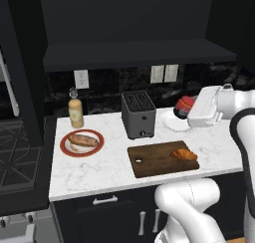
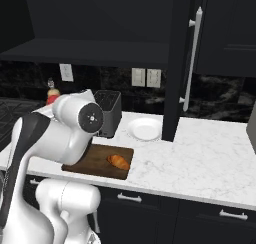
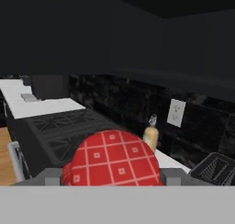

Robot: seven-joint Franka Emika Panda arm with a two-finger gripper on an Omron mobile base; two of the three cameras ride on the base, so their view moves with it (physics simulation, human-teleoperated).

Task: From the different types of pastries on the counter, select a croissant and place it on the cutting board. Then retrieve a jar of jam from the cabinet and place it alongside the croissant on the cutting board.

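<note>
The croissant (image 1: 184, 154) lies on the right part of the cutting board (image 1: 162, 159), which leaves its left and middle wood free for the second item. My end effector (image 3: 117, 177) is closed on the jar of jam (image 3: 115, 159), one fingertip on each side of it; the red checked lid fills the space between them. I hold the jar above the surface (image 1: 114, 170), level with the toaster (image 1: 138, 114) or higher; the exact height is hard to judge, since my own arm masks much of it in the right base view. The grip from the sides should leave the base free for setting down.

The current step, as I judge it, is transfer: croissant placed, jar retrieved, jar placement outstanding. Next, move the jar over the board, lower it beside the croissant, then release.

Observe the obstacles. The toaster stands just beyond the board, and the white plate (image 2: 145, 129) lies to its right. The bottle (image 1: 75, 112) and the red-rimmed plate (image 1: 82, 143) with the bread roll (image 1: 83, 140) occupy the left. The cabinet (image 1: 134, 53) overhangs the far side; keep clear of its ledge. A low approach could clip the toaster or push the croissant.
</note>
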